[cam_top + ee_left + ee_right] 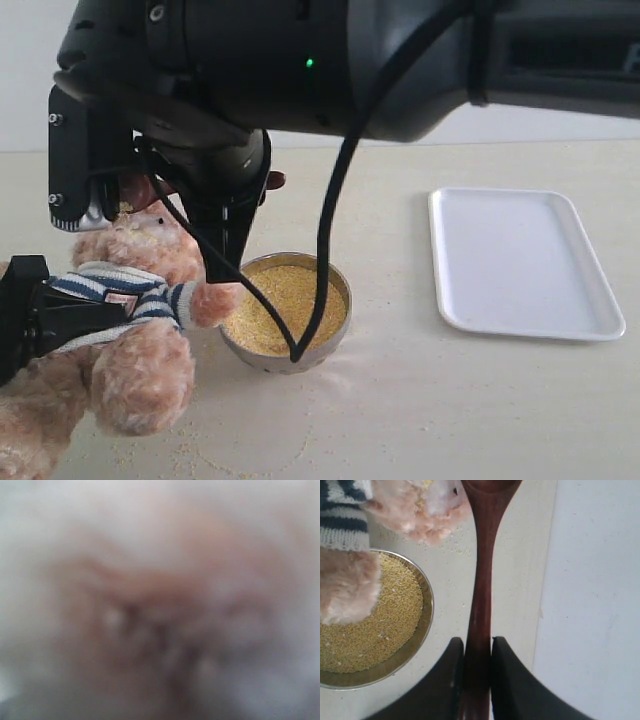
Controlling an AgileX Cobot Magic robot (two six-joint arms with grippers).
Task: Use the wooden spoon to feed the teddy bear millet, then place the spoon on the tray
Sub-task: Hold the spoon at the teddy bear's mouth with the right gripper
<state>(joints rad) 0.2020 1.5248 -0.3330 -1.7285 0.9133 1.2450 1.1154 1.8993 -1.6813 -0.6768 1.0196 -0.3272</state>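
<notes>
The teddy bear [130,330] in its striped shirt stands at the left, one paw resting on the rim of the metal bowl [340,325] of millet [280,300]. My left gripper [58,318] is shut on the bear's body from the left; its own wrist view shows only blurred fur. My right gripper [477,642] is shut on the wooden spoon [482,560] by its handle. The spoon's bowl points at the bear's muzzle [430,510]. The handle's end [274,181] sticks out behind the gripper. The white tray [520,260] lies at the right with nothing on it.
My right arm [350,60] reaches across the top of the exterior view and hides most of the bear's head. Its cable [325,250] hangs down over the bowl. Millet specks [200,450] lie scattered on the table in front of the bear.
</notes>
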